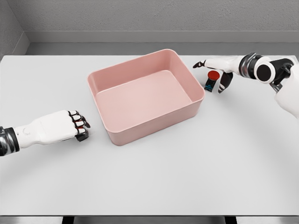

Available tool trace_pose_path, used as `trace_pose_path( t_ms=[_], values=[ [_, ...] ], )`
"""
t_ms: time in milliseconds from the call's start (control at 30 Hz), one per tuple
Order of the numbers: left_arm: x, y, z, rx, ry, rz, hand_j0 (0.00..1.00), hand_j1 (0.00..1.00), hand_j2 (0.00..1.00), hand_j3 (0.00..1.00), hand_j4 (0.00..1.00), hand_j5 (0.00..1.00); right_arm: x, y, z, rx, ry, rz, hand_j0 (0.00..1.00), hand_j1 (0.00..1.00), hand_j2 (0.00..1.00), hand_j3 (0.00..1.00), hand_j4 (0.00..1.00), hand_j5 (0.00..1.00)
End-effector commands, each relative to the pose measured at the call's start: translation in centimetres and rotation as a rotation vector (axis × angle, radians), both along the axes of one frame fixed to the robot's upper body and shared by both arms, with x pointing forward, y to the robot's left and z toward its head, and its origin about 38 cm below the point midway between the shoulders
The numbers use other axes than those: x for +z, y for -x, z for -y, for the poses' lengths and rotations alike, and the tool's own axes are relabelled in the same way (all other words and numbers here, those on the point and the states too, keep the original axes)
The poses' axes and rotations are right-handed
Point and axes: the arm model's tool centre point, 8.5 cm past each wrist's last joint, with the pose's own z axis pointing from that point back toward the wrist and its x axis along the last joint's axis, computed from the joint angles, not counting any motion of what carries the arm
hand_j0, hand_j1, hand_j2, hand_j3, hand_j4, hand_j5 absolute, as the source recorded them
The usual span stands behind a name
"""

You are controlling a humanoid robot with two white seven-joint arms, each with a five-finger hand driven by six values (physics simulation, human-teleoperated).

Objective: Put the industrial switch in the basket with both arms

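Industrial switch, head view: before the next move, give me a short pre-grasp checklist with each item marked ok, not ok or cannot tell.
1. Industrial switch visible, standing on the table right of the basket: ok.
2. Right robot hand positioned at the switch, fingers spread around it: ok.
3. Firm grip on the switch: cannot tell.
4. Pink basket empty and unobstructed: ok.
5. Left robot hand ready to assist: not ok, curled on the table left of the basket.

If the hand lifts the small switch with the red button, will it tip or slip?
The industrial switch looks small and rigid, so probably light. Its red round top over a narrow body may make it tip. The right hand is spread around it.
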Motion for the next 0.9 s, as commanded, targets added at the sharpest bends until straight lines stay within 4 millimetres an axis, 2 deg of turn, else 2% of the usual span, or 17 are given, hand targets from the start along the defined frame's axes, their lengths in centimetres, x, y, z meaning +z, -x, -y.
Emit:
trace_pose_path(
  t_ms=[0, 133, 167, 233, 333, 600, 800, 867],
  values=[
    [0.0, 0.0, 0.0, -0.002, -0.009, -0.002, 0.4, 0.4, 0.4, 0.4, 0.4, 0.4, 0.0, 0.0, 0.4, -0.009, 0.002, -0.001, 1.0, 1.0, 1.0, 1.0, 1.0, 1.0],
    [0.0, 0.0, -0.2, 0.008, -0.023, -0.01, 0.27, 0.27, 0.27, 0.27, 0.27, 0.27, -0.3, -0.2, 1.1, -0.027, 0.03, 0.0, 1.0, 1.0, 1.0, 1.0, 1.0, 1.0],
    [0.0, 0.0, -0.2, 0.009, -0.025, -0.01, 0.26, 0.26, 0.26, 0.26, 0.26, 0.26, -0.4, -0.3, 0.9, -0.023, 0.03, 0.0, 1.0, 1.0, 1.0, 1.0, 1.0, 1.0],
    [0.0, 0.0, -0.2, 0.009, -0.023, -0.012, 0.17, 0.17, 0.17, 0.17, 0.17, 0.17, -0.4, -0.2, 0.8, -0.021, 0.032, 0.0, 1.0, 1.0, 1.0, 1.0, 1.0, 1.0],
    [-0.1, 0.0, -0.2, 0.01, -0.022, -0.014, 0.13, 0.13, 0.13, 0.13, 0.13, 0.13, -0.4, -0.3, 0.7, -0.02, 0.031, 0.0, 1.0, 1.0, 1.0, 1.0, 1.0, 1.0],
    [1.0, -0.5, -0.8, 0.027, -0.021, 0.011, 0.14, 0.14, 0.14, 0.14, 0.14, 0.14, -1.2, 0.0, 0.7, -0.012, 0.069, -0.007, 0.99, 0.99, 0.99, 0.99, 0.99, 0.99],
    [2.6, -1.1, -1.9, 0.056, -0.009, 0.044, 0.14, 0.14, 0.14, 0.14, 0.14, 0.14, -1.2, 0.0, 0.9, -0.015, 0.075, -0.004, 0.89, 0.89, 0.89, 0.89, 0.89, 0.89],
    [3.2, -1.4, -2.3, 0.071, -0.001, 0.059, 0.14, 0.14, 0.14, 0.14, 0.14, 0.14, -1.1, 0.0, 1.0, -0.013, 0.077, -0.002, 0.78, 0.78, 0.78, 0.78, 0.78, 0.78]
  ],
)
